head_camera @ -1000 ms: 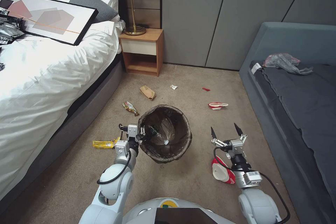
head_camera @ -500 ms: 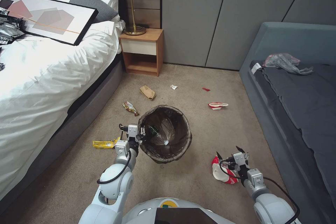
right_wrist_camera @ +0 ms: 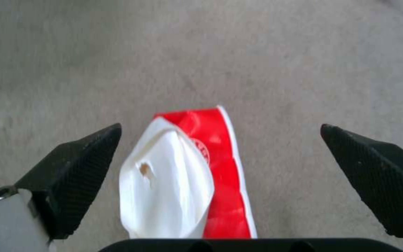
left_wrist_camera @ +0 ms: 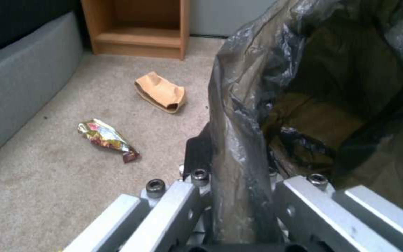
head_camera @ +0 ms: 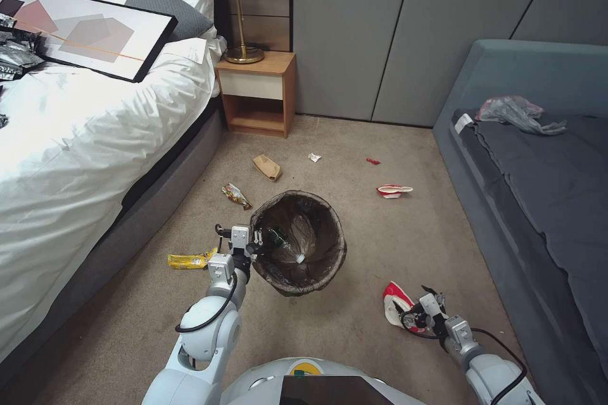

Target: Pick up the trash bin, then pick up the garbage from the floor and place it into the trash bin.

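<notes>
The left gripper [head_camera: 253, 242] is clamped on the rim of the trash bin [head_camera: 299, 242], one finger inside the dark liner and one outside, and holds it up over the carpet [head_camera: 354, 323]. To the right of the bin, the right gripper [head_camera: 419, 310] is spread wide, low over the crushed red-and-white paper cup [right_wrist_camera: 187, 178], which lies flat between its black fingertips [right_wrist_camera: 78, 164]. To do this well, I judge it should settle until both tips reach the carpet, centre on the cup's width, then close gently so the flattened paper buckles upward instead of sliding out.
</notes>
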### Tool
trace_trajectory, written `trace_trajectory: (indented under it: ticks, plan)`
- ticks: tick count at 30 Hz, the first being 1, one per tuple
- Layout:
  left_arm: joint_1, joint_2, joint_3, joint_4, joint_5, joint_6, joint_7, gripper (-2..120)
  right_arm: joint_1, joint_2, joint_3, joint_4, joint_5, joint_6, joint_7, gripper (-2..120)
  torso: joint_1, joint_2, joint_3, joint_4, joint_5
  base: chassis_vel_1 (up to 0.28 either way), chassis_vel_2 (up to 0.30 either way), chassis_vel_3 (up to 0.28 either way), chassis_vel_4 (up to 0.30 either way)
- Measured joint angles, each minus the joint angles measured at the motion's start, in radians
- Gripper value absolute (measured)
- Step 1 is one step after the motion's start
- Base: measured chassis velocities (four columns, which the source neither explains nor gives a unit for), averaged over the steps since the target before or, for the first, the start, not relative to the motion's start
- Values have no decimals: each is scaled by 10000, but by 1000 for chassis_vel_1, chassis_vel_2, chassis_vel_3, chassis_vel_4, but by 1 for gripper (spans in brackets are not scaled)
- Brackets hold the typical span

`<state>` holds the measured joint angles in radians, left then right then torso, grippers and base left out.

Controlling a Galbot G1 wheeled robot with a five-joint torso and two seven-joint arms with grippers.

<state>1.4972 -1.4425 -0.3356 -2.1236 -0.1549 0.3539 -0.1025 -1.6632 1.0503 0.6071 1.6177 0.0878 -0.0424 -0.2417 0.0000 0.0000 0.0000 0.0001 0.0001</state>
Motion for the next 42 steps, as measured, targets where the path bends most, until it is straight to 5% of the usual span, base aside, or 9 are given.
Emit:
trace_trajectory:
  ticks: [15,37,42]
  plan:
    - [23,8,-14,47,66,26,-32,2,748,471,-156,-1626,-557,1212,-750,99,0,0,0,0,-2,0,0,0,0]
    - [125,52,-72,-102,151,26,-53,2,1213,1259,-179,-2908,-601,1975,-866,22,0,0,0,0,-2,0,0,0,0]
    - [103,36,-54,-101,150,26,-58,2,1226,1266,-137,-2896,-599,2029,-866,14,0,0,0,0,-1,0,0,0,0]
